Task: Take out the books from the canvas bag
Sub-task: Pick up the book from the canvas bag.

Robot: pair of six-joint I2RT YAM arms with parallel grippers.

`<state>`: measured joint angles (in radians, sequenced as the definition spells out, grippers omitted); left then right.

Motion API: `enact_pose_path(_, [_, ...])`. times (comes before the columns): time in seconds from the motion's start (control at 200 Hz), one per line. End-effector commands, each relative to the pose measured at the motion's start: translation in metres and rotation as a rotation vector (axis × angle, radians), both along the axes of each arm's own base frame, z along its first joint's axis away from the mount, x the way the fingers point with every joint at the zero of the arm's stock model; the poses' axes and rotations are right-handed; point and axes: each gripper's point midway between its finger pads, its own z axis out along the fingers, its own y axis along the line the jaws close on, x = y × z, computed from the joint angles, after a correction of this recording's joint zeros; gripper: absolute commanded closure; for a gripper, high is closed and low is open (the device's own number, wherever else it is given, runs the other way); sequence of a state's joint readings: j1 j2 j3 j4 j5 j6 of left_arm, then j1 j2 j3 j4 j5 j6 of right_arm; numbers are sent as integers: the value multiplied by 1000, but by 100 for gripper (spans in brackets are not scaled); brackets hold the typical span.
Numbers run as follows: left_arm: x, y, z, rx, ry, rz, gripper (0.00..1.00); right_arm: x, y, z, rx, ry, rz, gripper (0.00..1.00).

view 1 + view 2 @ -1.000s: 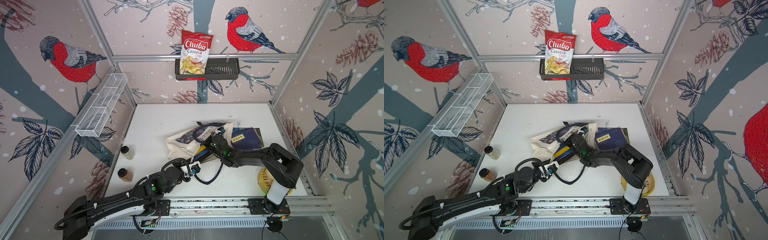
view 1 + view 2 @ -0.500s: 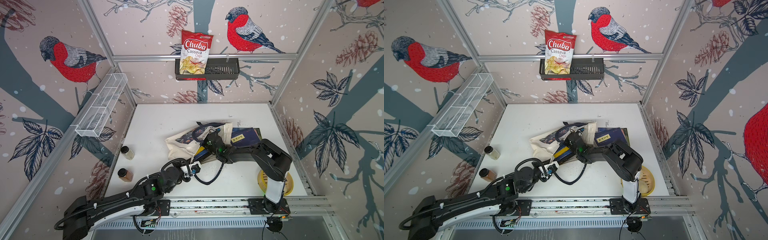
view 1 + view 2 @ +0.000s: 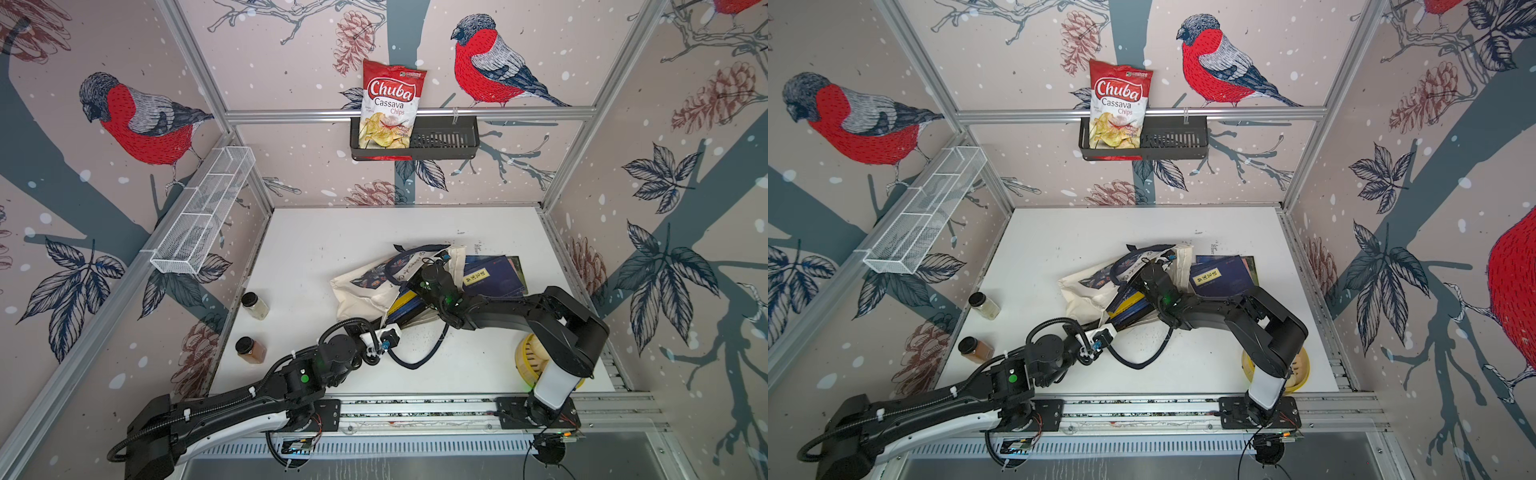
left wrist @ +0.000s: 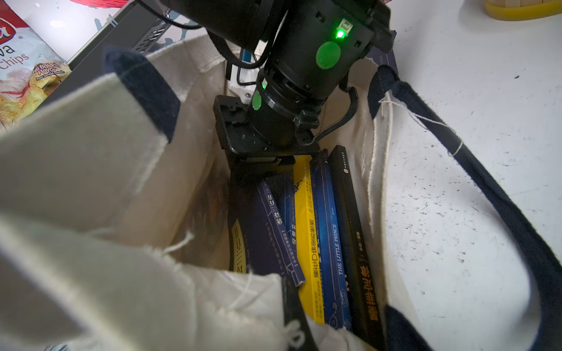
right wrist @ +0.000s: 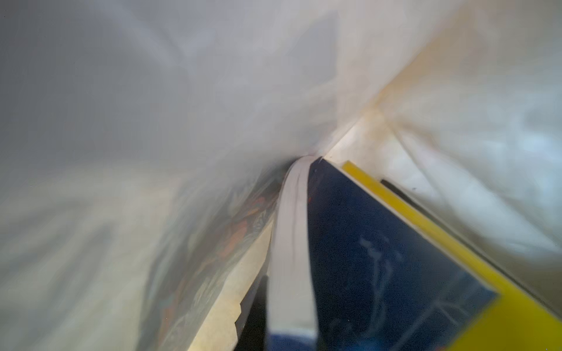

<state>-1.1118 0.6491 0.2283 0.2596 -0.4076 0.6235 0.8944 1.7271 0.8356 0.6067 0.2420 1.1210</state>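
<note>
The canvas bag (image 3: 361, 291) (image 3: 1084, 297) lies on its side on the white table, mouth toward the front. My left gripper (image 3: 384, 328) (image 4: 293, 316) is shut on the mouth's cloth rim, holding it apart. Several books (image 4: 322, 237) stand spine-out inside: navy, yellow, blue "The Little Prince" and black. My right gripper (image 5: 286, 334) reaches deep into the bag and is shut on a navy book (image 5: 380, 258), its white page edge between the jaws. In both top views the cloth hides its fingers. Other navy books (image 3: 494, 274) (image 3: 1225, 274) lie on the table right of the bag.
Two spice jars (image 3: 255, 305) (image 3: 249, 350) stand at the front left. A yellow steamer basket (image 3: 525, 361) sits under the right arm's elbow. A navy strap (image 3: 415, 361) loops on the table in front. A chips bag (image 3: 388, 108) sits in the black wall basket (image 3: 449, 139).
My right gripper has pushed a little deeper into the bag and closed onto a book. The left arm and the bag's rim have stayed put.
</note>
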Motion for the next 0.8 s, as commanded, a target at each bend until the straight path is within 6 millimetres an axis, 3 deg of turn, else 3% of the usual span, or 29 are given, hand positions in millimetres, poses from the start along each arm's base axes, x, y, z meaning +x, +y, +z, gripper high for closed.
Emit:
enact_pose_path(0.0, [9,2,38,-159,-57,67,100,-2,-13,9,-14,-55,-35,100])
enact_pose_path(0.125, [16,8,40,-177,-65,122,100,-18,-31,18,-68,-117,-93,100])
enact_pose_path(0.32, [30,17,44,-214,-63,184,100,-46,-45,-4,-62,-86,-91,100])
enact_pose_path(0.56, [42,32,51,-241,-83,252,100,-79,-41,-21,-66,-65,-66,100])
enact_pose_path(0.67, [46,36,46,-222,-79,285,100,-91,-33,-10,-59,-94,-42,100])
enact_pose_path(0.795, [50,38,40,-208,-55,314,100,-95,-30,24,-92,-210,-42,100])
